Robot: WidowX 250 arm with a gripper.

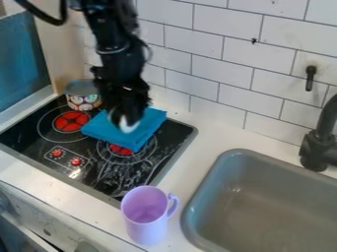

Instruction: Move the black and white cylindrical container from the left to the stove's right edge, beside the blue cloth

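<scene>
Gripper (126,117): in the camera view, you have it hanging down over the folded blue cloth. You cannot tell from here whether it is open or closed.
White object (129,124): it shows at the gripper's lower end, above the cloth; what it is, and whether it is gripped, you cannot tell.
Folded blue cloth (137,139): it lies on the black stovetop (27,135), partly over the red-centred burner (121,149) nearer you.
Patterned can (84,102): you see it upright at the stovetop's back left, beside the cloth; its contents are too unclear to tell.
Lilac mug (146,229): it stands upright on the white counter (204,141), between stovetop and sink, its open mouth up and its handle towards the sink. You see its lilac inner wall.
Grey sink (220,170): it is set into the counter at the right, beside the black faucet (319,150).
</scene>
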